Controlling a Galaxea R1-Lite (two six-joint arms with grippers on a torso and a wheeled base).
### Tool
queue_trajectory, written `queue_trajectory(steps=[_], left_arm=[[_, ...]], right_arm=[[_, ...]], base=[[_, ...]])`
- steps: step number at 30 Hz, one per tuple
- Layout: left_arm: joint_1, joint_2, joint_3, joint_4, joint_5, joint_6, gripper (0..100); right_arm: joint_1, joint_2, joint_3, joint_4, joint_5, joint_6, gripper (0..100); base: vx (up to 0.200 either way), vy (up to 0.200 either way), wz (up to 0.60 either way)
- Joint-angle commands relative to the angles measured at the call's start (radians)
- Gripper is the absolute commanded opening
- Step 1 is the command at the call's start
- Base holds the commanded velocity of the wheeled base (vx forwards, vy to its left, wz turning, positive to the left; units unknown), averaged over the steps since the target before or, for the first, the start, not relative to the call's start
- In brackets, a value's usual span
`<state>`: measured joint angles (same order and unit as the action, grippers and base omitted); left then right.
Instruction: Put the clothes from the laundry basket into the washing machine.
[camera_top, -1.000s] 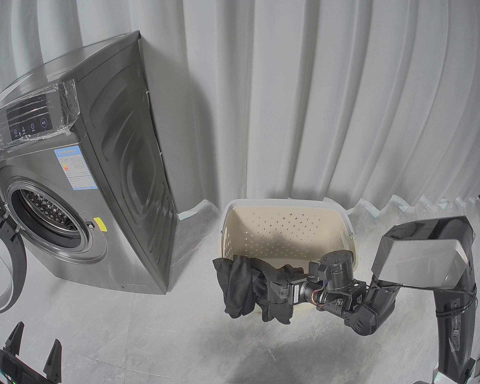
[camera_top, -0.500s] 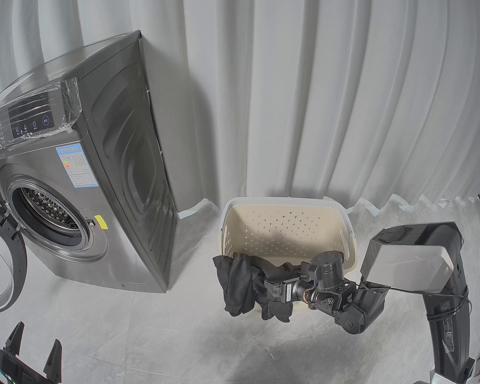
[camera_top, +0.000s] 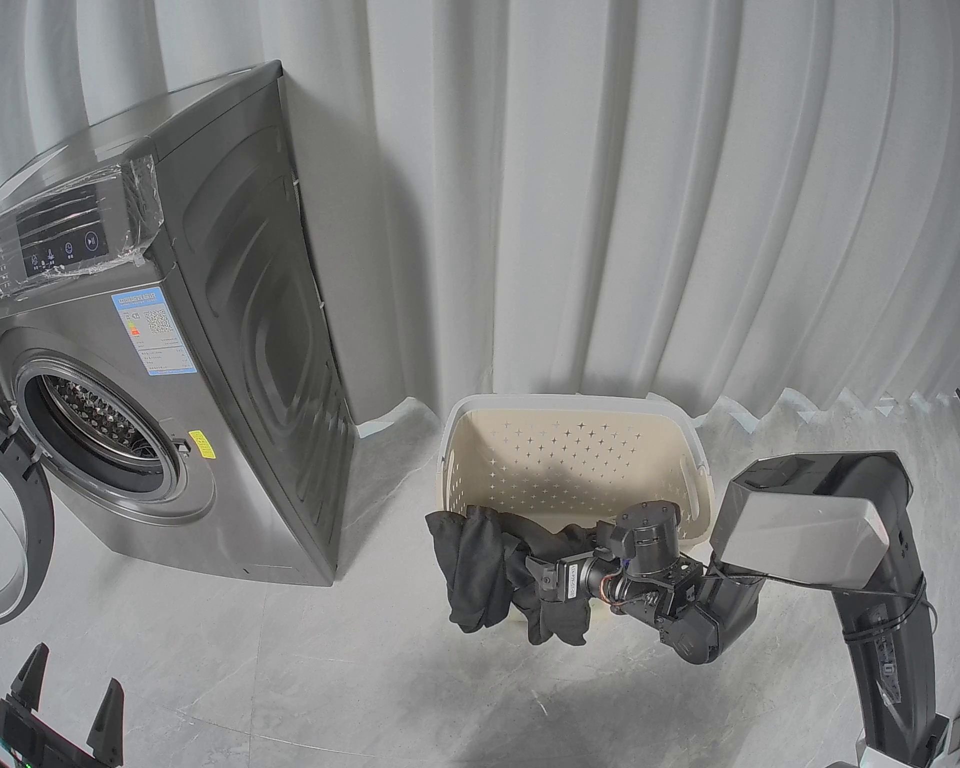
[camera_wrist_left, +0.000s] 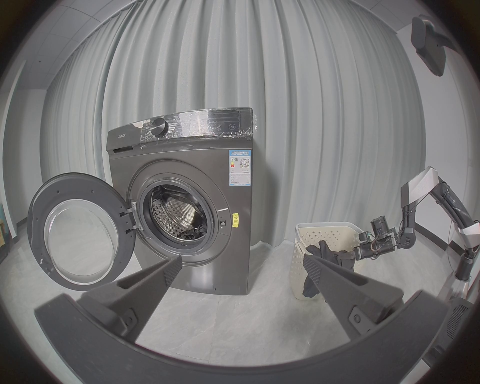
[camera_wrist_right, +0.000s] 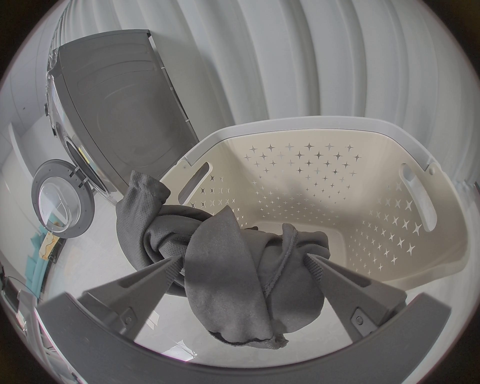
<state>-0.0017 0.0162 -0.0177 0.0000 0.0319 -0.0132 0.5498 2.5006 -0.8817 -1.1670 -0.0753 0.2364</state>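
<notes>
Right end effector (camera_top: 533, 581) edged left | garment (camera_top: 478, 575) draped over laundry basket (camera_top: 570, 402) edge

Washing machine (camera_top: 200, 300), front face: blue-and-white label (camera_top: 150, 335) above the door opening, towards the corner, carrying a square code. Its print is too small to read. Small yellow sticker (camera_top: 201, 447) just beside the door rim, wording illegible. Control panel (camera_top: 60, 240) under plastic film shows pale icons, possibly button symbols. Short pale brand mark (camera_wrist_left: 121, 135) sits on the drawer front.
</notes>
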Motion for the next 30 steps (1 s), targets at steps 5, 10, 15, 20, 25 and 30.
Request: queue_trajectory(steps=[5,10,15,20,25,30], left_arm=[[0.0,-0.016,0.018,0.0,0.0,-0.001,100],[0.0,-0.016,0.018,0.0,0.0,-0.001,100],[0.0,-0.016,0.018,0.0,0.0,-0.001,100],[0.0,-0.016,0.018,0.0,0.002,-0.001,100],[0.0,-0.016,0.018,0.0,0.0,-0.001,100],[0.0,-0.016,0.018,0.0,0.0,-0.001,100]], right_arm=[[-0.001,0.02,-0.013,-0.002,0.0,-0.002,0],[-0.001,0.021,-0.019,-0.005,0.0,-0.002,0],[-0.002,0.004,-0.019,-0.019,0.0,0.0,0],[-0.002,-0.069,-0.002,-0.019,0.002,0.003,0],[0.006,-0.246,0.082,-0.022,0.002,0.012,0],[0.025,-0.445,0.204,-0.085,0.0,0.003,0]], base=[[0.0,0.0,0.0],[0.0,0.0,0.0],[0.0,0.0,0.0],[0.0,0.0,0.0],[0.0,0.0,0.0],[0.0,0.0,0.0]])
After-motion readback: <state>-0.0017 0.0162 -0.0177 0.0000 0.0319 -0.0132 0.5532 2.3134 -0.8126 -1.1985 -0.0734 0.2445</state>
